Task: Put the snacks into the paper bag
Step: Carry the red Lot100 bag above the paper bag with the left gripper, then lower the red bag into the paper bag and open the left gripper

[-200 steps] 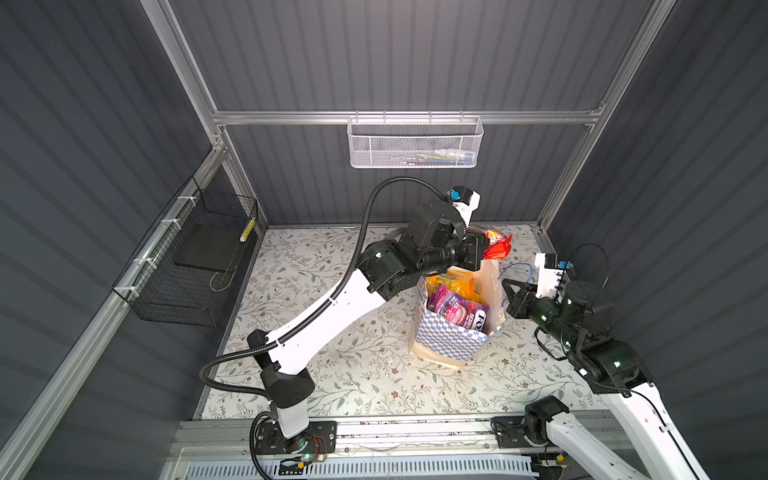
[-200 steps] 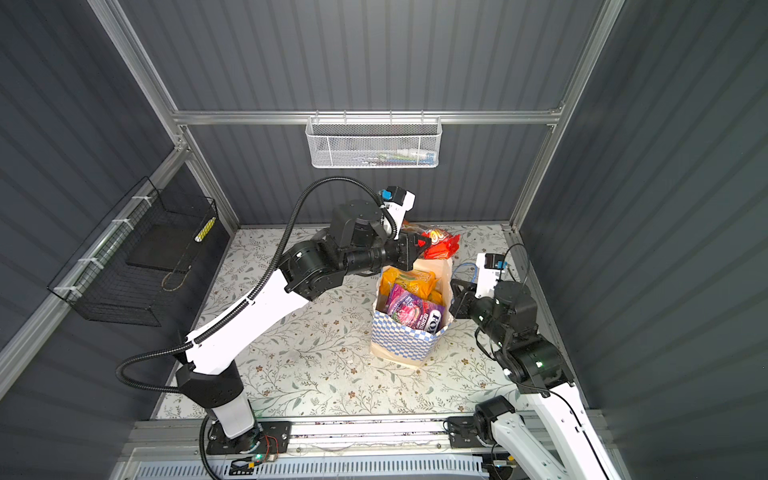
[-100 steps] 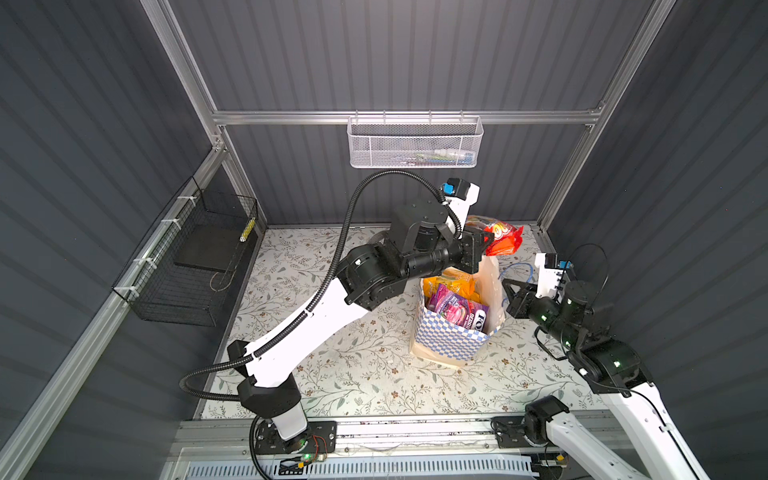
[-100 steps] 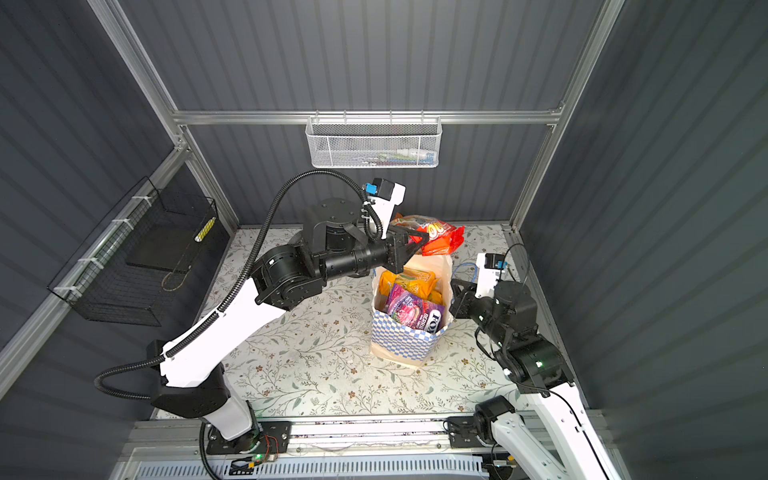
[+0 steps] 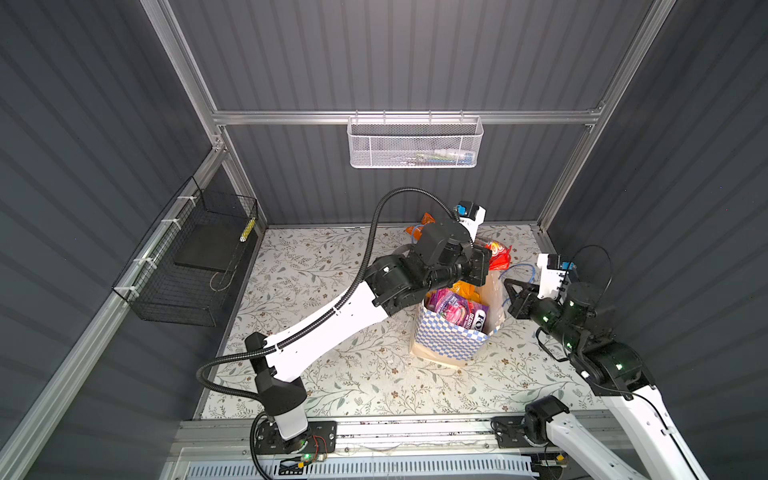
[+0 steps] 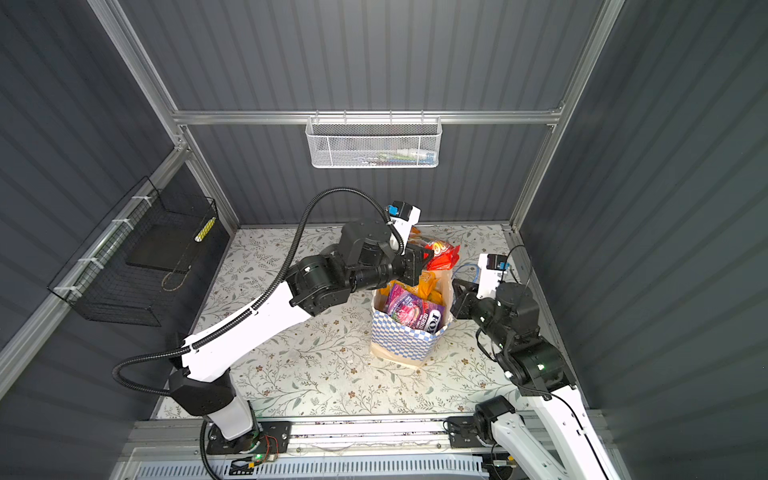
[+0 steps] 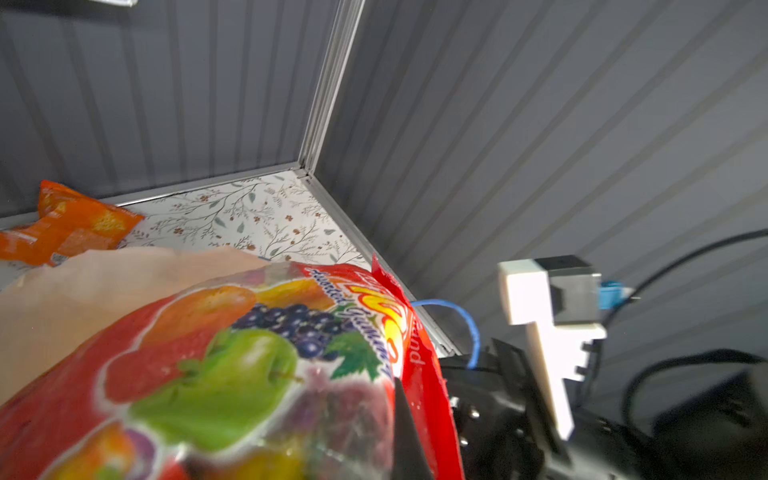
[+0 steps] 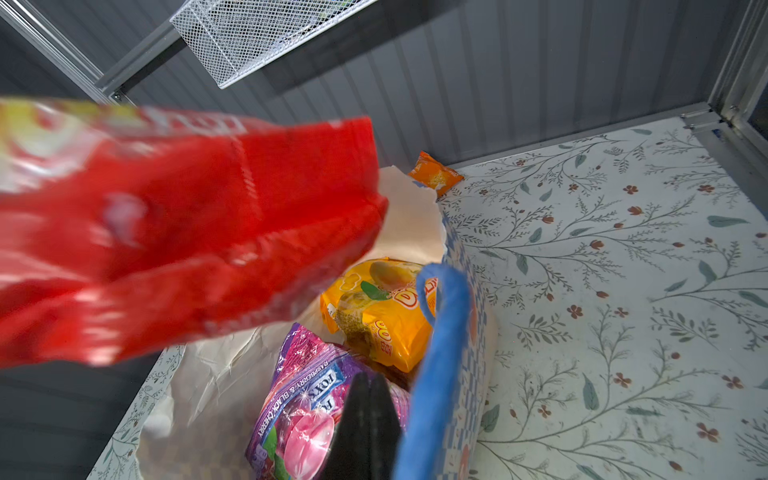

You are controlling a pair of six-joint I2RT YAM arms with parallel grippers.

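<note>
The paper bag (image 5: pixel 449 340) (image 6: pixel 399 336) stands upright at mid-table, its mouth open. Inside lie a purple-pink FOX'S packet (image 5: pixel 461 311) (image 8: pixel 299 407) and a yellow-orange packet (image 5: pixel 467 289) (image 8: pixel 382 316). My left gripper (image 5: pixel 484 257) (image 7: pixel 405 449) is shut on a red fruit-print packet (image 5: pixel 496 253) (image 6: pixel 442 255) (image 7: pixel 208 374) (image 8: pixel 166 232), held just above the bag's far rim. A small orange packet (image 5: pixel 419 224) (image 7: pixel 66 224) (image 8: pixel 434 174) lies on the table behind the bag. My right gripper (image 5: pixel 508 286) (image 8: pixel 365 415) is shut at the bag's right rim, beside the blue cord handle (image 8: pixel 440 353).
A white mesh basket (image 5: pixel 415 145) hangs on the back wall. On the left wall hangs a black wire basket (image 5: pixel 191 266). The left forearm reaches across the floral table (image 5: pixel 332 374) to the bag. The enclosure's corner post stands close behind the right arm.
The left arm lifted the red packet higher, then brought it down a little over the bag's far rim. The right arm has stayed where it was.
</note>
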